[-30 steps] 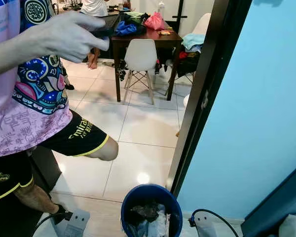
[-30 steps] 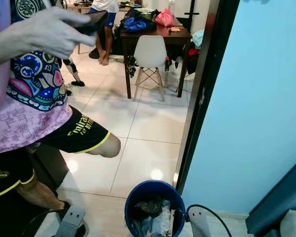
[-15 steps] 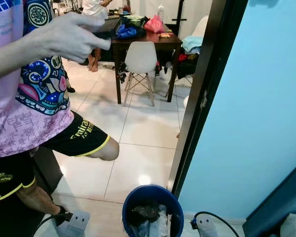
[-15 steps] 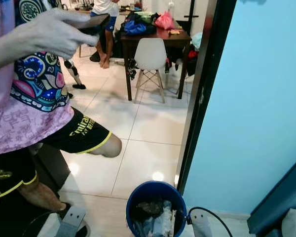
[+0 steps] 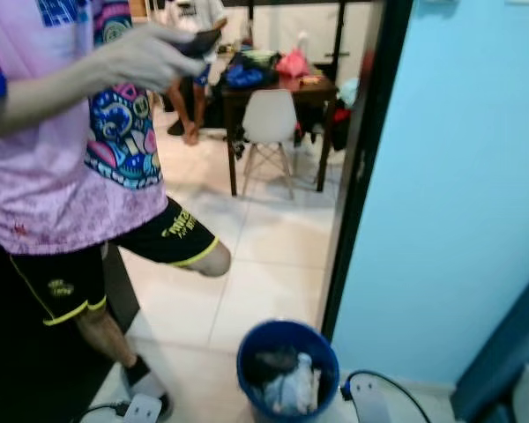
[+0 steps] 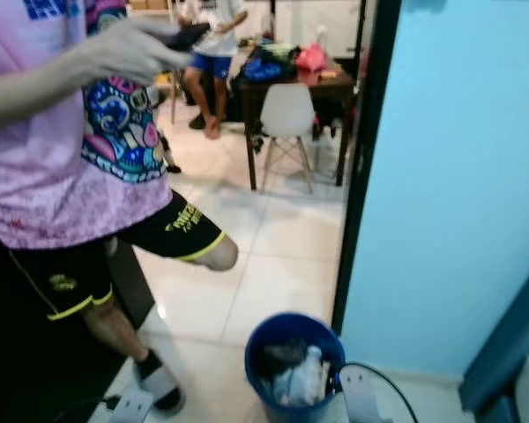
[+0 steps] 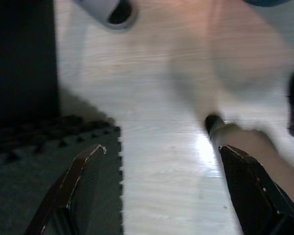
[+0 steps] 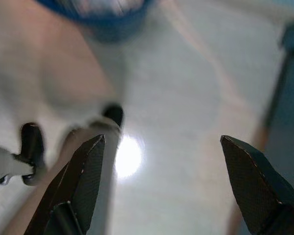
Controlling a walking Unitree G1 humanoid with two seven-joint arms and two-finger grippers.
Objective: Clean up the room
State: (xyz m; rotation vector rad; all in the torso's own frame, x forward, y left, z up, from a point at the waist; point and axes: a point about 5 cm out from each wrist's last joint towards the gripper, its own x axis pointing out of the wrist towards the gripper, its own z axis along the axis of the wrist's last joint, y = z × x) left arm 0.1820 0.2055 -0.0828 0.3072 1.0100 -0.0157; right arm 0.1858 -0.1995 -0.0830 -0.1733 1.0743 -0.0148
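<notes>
A round blue bin (image 5: pixel 287 368) stands on the pale floor just in front of me, beside the dark door frame (image 5: pixel 357 176). Crumpled dark and white rubbish (image 5: pixel 291 386) lies inside it. My left gripper (image 7: pixel 161 149) hangs open over pale floor beside a dark foam mat (image 7: pixel 39 186), with nothing between its fingers. My right gripper (image 8: pixel 162 141) also hangs open and empty over the floor, with the blue bin (image 8: pixel 103 12) blurred beyond it. The silver end of my right arm (image 5: pixel 366 401) sits low, right of the bin.
A person (image 5: pixel 70 176) in a pink shirt and black shorts stands close on my left, holding a dark device. A light blue wall (image 5: pixel 458 176) fills the right. Beyond the doorway are a dark table (image 5: pixel 282 88) piled with clothes, a white chair (image 5: pixel 271 119) and another person (image 6: pixel 212 35).
The camera has moved and the picture is now blurred; the whole scene has shifted a little right. The bin and the person keep their places.
</notes>
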